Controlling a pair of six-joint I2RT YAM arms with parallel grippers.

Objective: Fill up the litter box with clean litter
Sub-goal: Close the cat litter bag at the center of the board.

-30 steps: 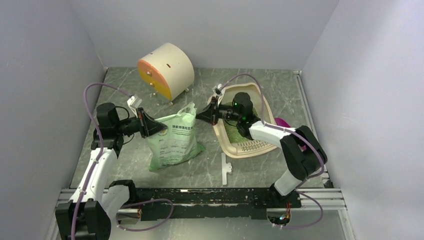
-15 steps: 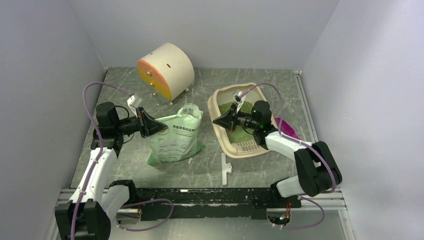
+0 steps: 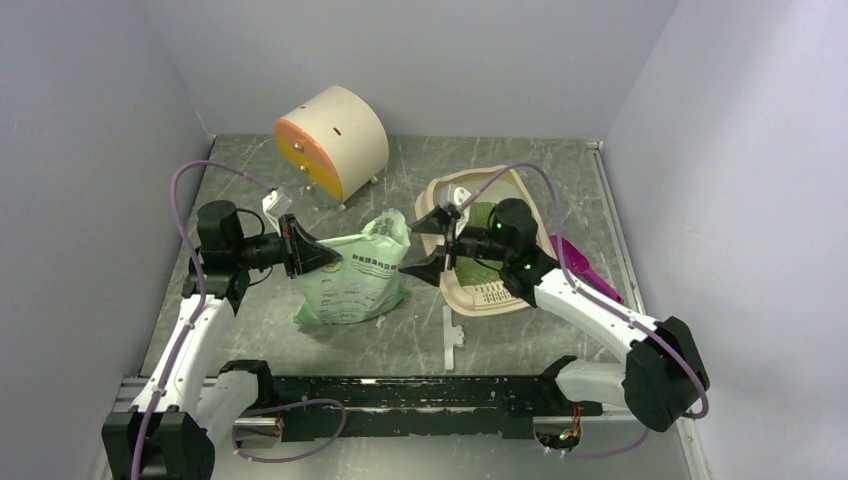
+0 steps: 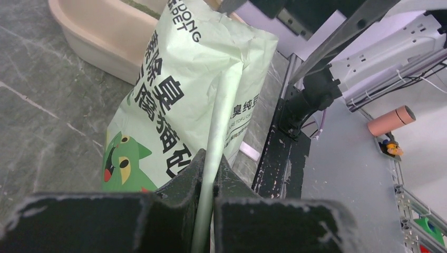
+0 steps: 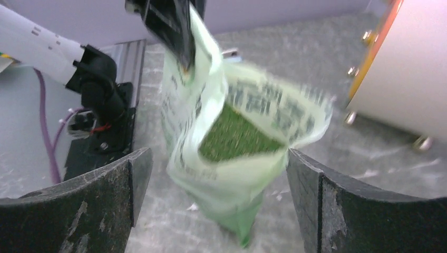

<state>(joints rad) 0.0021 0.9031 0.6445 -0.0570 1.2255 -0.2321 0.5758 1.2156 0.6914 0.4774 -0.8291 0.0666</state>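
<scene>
Plainly, the bag [image 4: 174, 89] carries the most writing: "DONG" and "PET" in black capitals near its top, big black Chinese characters down its front, and "TOFU CAT" in small print on the side panel. A green cartoon face with an open red mouth sits low on the front.

We see the left claw [image 4: 208, 168] closed tight on a folded edge of the bag, which stands upright on the tabletop [image 3: 400, 160]. The right claw [image 3: 432, 245] is spread wide and holds nothing. It hangs between the bag and the litter box [image 3: 432, 190]. From its wrist camera, the 2 fingers [image 5: 105, 195] frame the bag's open mouth, where green litter [image 5: 232, 134] fills the inside. That view is blurred, so we cannot tell whether either finger touches the bag.

The litter box lies right of the bag, with more green litter on its floor under the right arm.
</scene>
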